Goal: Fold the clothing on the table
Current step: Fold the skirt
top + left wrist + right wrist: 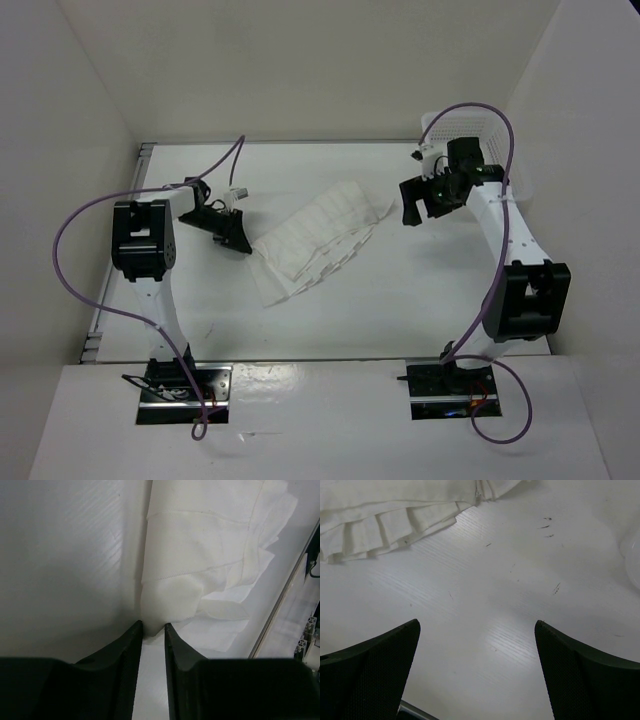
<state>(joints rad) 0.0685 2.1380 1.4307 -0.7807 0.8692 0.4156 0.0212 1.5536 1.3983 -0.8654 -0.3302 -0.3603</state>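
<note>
White pleated clothing lies slantwise in the middle of the surface, fanned out between the two arms. The left gripper sits low at the cloth's left end, fingers drawn close with a thin slit between them. The cloth edge meets the tips, but I cannot tell whether any is pinched. The right gripper hangs spread wide over bare surface, just clear of the cloth's right end. A basket behind it is partly hidden by the arm.
</note>
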